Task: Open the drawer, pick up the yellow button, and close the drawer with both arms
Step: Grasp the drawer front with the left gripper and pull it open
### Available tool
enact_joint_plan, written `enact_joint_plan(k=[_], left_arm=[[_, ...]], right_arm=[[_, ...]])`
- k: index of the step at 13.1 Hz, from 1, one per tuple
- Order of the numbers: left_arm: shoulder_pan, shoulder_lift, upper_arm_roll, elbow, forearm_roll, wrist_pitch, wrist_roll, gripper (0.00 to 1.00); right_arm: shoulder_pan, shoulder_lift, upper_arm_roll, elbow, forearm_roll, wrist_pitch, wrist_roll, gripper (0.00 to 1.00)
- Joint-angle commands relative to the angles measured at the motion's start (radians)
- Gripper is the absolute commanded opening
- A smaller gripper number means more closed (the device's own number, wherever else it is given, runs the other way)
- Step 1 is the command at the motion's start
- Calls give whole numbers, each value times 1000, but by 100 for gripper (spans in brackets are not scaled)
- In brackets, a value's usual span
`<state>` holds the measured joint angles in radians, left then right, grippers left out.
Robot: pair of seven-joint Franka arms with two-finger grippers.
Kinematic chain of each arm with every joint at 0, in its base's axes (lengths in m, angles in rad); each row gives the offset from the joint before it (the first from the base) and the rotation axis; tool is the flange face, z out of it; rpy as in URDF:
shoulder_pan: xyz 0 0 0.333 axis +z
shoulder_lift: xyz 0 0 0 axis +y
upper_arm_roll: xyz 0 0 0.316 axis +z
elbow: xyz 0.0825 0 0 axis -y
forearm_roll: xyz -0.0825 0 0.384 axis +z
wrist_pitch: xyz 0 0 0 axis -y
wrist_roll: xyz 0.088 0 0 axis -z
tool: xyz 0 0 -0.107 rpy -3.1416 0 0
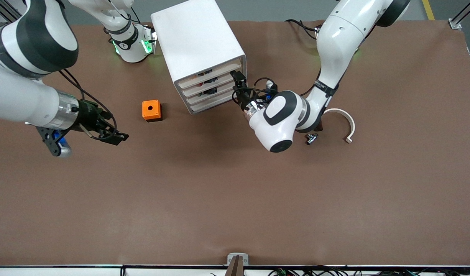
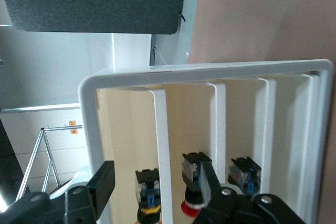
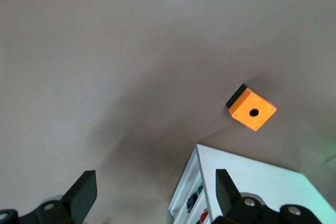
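Since the drawer (image 1: 210,74), highest of four in the white cabinet (image 1: 198,42), is not yet pulled out, the button (image 2: 148,207) is kept inside it, its yellow cap glimpsed in the left wrist view. The left end effector (image 1: 238,82) is held at the cabinet's open face with fingers (image 2: 102,184) spread, apparently to hook that drawer. The right end effector (image 1: 118,137), also spread, is moving above the surface (image 1: 235,199) near the orange cube (image 1: 151,110), presumably kept clear until needed.
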<state>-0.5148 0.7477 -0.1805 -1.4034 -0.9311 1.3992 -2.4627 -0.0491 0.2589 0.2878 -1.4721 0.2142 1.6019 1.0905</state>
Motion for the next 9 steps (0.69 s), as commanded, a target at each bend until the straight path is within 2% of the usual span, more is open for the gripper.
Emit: enact_joint_plan(k=[1, 5, 7, 9], left_arm=[[-34, 30, 1, 21, -26, -14, -44, 72], [-62, 41, 3, 21, -46, -13, -48, 51], [-82, 58, 3, 21, -61, -11, -48, 46], [-90, 71, 4, 21, -60, -6, -39, 24]], right_arm=[[-5, 22, 31, 24, 19, 13, 71, 100], [21, 36, 33, 27, 24, 16, 127, 100], [34, 36, 33, 26, 24, 24, 146, 100], [41, 37, 33, 27, 27, 35, 173, 100]])
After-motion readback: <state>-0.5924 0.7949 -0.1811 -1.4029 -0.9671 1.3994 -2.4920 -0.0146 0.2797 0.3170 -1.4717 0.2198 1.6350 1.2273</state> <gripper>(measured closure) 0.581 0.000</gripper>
